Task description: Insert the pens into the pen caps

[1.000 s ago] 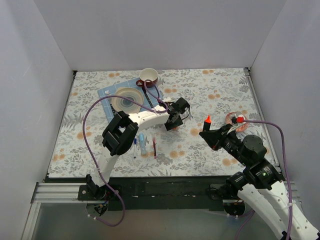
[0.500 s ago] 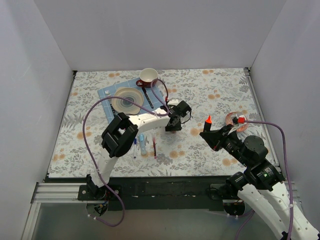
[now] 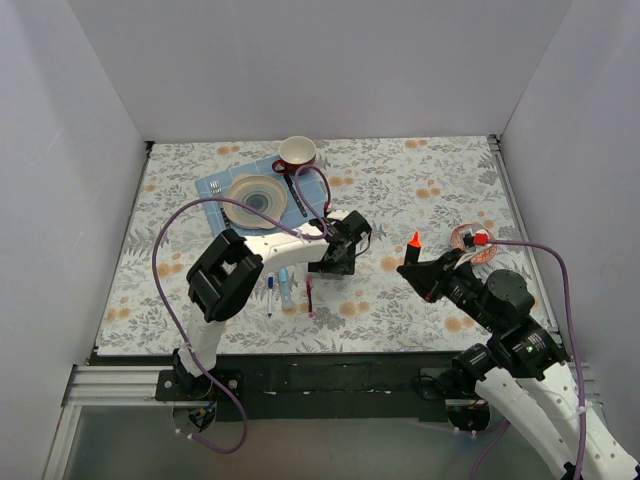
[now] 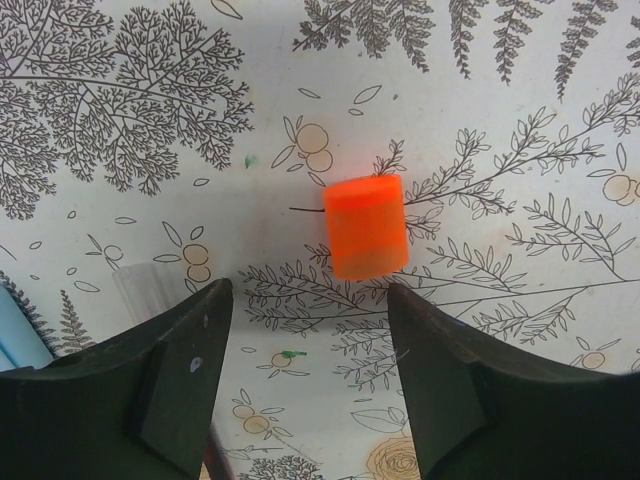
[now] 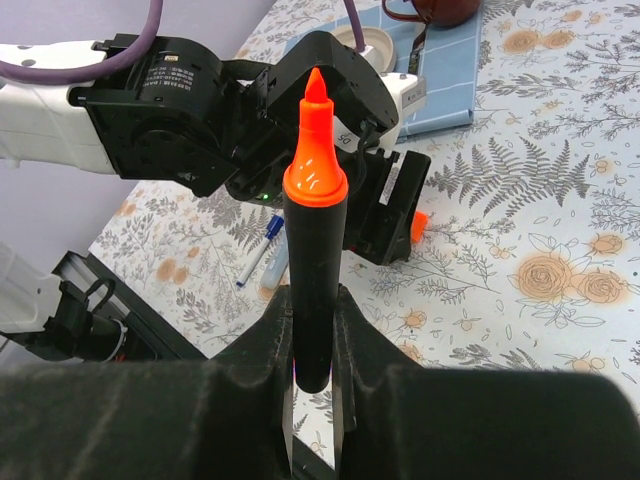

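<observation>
The orange cap (image 4: 366, 227) is seen loose on the bench (image 3: 420, 180) by the wide-open left pincer (image 4: 308, 296), and the highlighter (image 5: 316, 250) is gripped upright by the right pincer (image 5: 312, 330).

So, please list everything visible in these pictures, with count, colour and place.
highlighter: one, black with orange tip, upright in the right end effector
orange cap: one, bright orange, on the tablecloth below the left end effector
light-blue marker: one, light blue, near edge, between the thin pens
white-and-blue pen: one, white and blue, left of the marker
maroon pen: one, maroon, right of the marker
plate: one, cream with bluish rings, on the mat
mat: one, blue, far left
cup: one, white inside, dark red outside, at the mat's far edge
tablecloth: one, pale floral, spread under everything
left end effector: one, black, open, above the orange cap
right end effector: one, black, shut on the highlighter
</observation>
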Controlling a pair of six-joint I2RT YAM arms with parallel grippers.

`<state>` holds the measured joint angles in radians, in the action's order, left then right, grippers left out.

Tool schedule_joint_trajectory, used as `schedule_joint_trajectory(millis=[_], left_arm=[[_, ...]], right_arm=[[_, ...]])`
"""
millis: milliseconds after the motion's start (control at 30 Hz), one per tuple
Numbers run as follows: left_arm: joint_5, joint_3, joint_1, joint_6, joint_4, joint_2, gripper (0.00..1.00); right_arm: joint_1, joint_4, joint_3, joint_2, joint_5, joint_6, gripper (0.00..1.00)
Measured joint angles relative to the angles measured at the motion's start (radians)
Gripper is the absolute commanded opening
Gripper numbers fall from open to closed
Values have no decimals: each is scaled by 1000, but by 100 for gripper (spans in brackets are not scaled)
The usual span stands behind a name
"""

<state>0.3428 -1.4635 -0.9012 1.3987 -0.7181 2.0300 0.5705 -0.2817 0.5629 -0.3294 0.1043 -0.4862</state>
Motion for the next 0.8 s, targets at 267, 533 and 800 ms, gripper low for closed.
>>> schedule_joint_trajectory(millis=[267, 533, 800], left_arm=[[-12, -58, 1, -27, -32, 31, 62], [-32, -130, 2, -29, -35, 84, 56], [-24, -223, 7, -18, -89, 140, 47]], right_arm=[[0, 9, 0, -8, 5, -8, 1], [0, 15, 0, -9, 4, -7, 1], [0, 16, 0, -4, 3, -7, 1]])
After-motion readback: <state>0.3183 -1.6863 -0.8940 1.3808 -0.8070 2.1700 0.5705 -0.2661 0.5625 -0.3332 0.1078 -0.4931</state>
